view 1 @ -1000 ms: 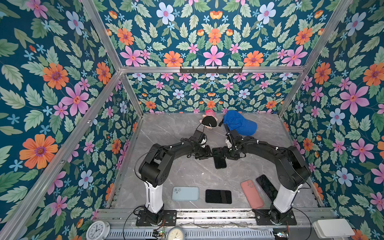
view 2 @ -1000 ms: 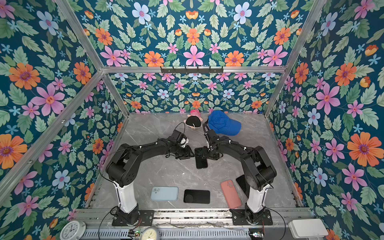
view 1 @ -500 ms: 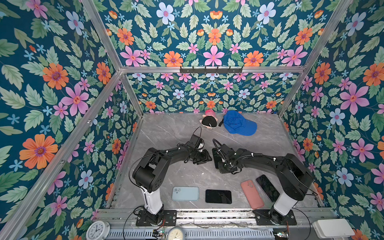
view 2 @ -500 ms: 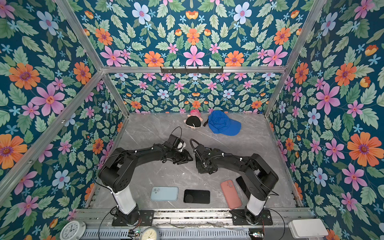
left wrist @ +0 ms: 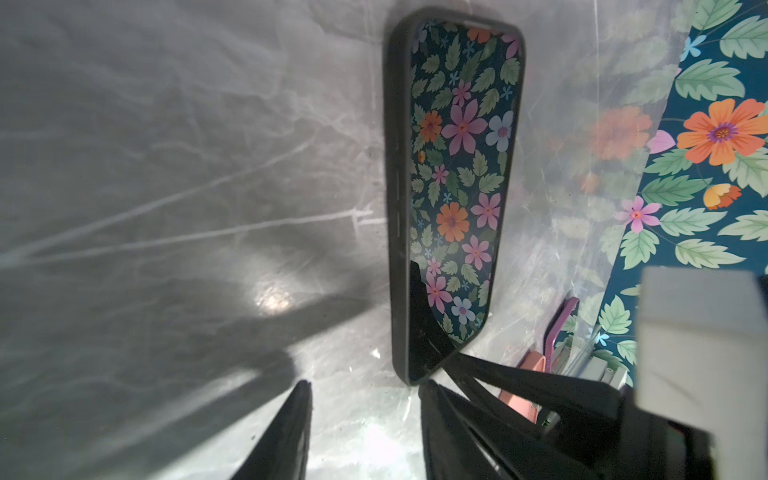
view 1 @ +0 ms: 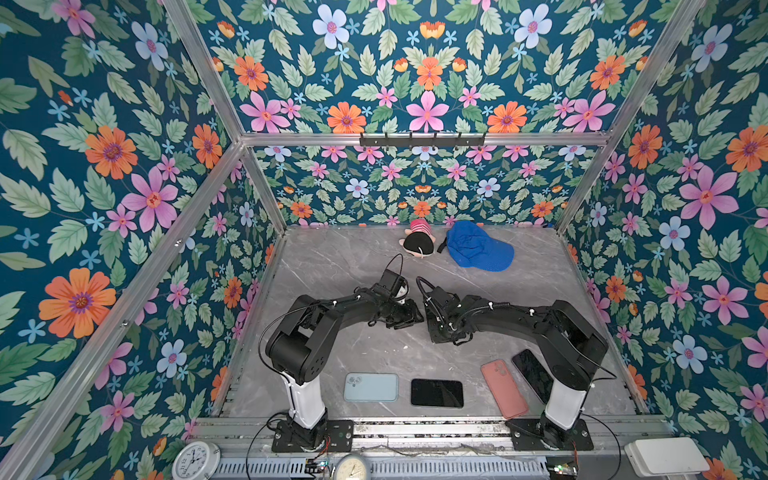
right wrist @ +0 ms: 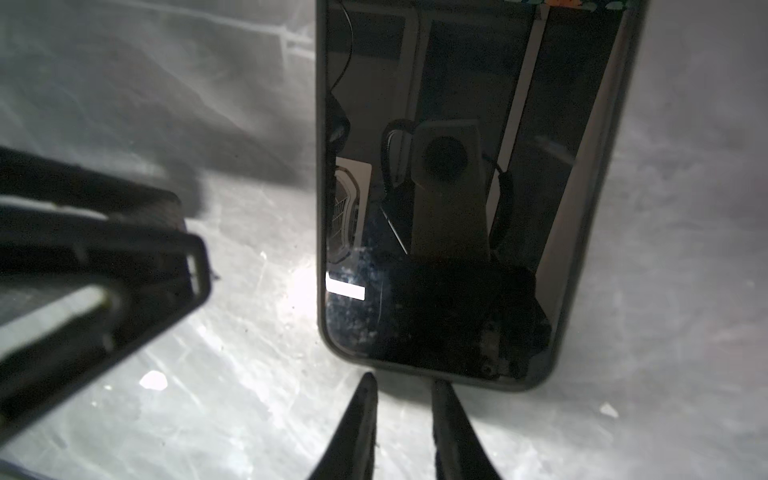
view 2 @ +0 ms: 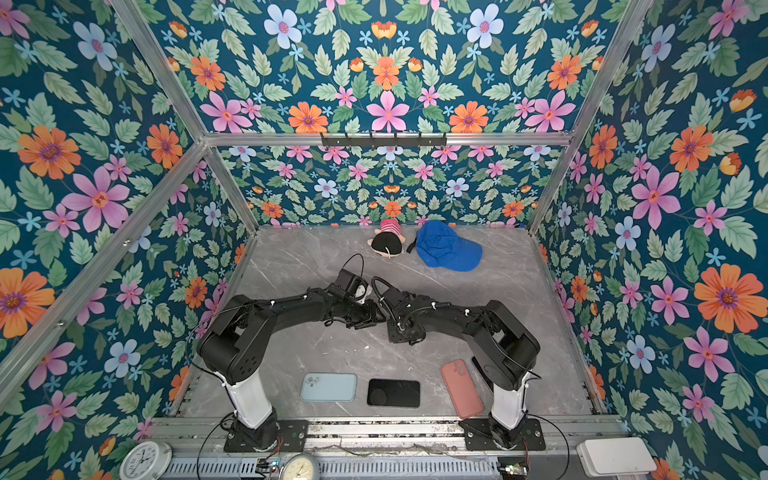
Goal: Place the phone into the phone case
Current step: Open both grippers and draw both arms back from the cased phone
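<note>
The phone (left wrist: 453, 187) lies flat on the grey table, screen up, with a dark case rim around it. In both top views my arms hide it. My left gripper (left wrist: 365, 399) (view 1: 409, 318) stands open beside one near corner, nothing between its fingers. My right gripper (right wrist: 403, 390) (view 1: 436, 332) is at the phone's (right wrist: 457, 187) short edge. Its jaws stand only narrowly apart, with bare table between them. In the left wrist view the right gripper's dark fingers (left wrist: 519, 382) reach the phone's corner.
Along the front lie a light blue phone case (view 1: 371, 386), a black phone (view 1: 436, 392), a salmon case (view 1: 504, 388) and another black phone (view 1: 534, 374) partly behind the right arm. A blue cap (view 1: 478, 249) and a plush toy (view 1: 419, 245) sit at the back wall.
The right arm has swung over the phone, which showed between the grippers a second ago, and its jaws have narrowed. The left gripper has shifted slightly toward the front.
</note>
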Controlling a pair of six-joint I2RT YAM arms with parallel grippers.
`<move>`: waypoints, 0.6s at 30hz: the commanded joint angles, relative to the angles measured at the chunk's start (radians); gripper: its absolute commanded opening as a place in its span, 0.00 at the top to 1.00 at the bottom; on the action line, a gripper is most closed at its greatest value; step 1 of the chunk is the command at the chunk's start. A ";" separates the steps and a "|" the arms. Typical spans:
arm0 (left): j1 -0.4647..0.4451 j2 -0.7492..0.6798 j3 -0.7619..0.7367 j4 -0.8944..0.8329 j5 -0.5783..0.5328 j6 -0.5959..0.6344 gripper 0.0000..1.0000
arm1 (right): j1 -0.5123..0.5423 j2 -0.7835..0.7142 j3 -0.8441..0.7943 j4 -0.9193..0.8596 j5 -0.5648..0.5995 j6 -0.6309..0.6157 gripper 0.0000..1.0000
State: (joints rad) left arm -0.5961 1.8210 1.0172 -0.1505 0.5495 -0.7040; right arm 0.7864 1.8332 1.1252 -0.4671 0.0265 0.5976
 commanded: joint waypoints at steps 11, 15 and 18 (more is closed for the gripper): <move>0.007 -0.002 0.004 -0.002 0.000 0.014 0.56 | -0.031 0.071 0.096 -0.038 0.034 -0.050 0.77; 0.009 -0.007 0.002 -0.004 -0.002 0.014 0.57 | -0.046 0.097 0.130 -0.038 0.034 -0.068 0.78; 0.010 -0.011 -0.002 -0.006 -0.004 0.015 0.57 | -0.050 0.110 0.156 -0.037 0.032 -0.082 0.78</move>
State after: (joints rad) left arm -0.5877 1.8179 1.0172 -0.1509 0.5495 -0.7025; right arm 0.7380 1.9324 1.2640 -0.4957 0.0391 0.5407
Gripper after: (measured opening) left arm 0.434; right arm 0.219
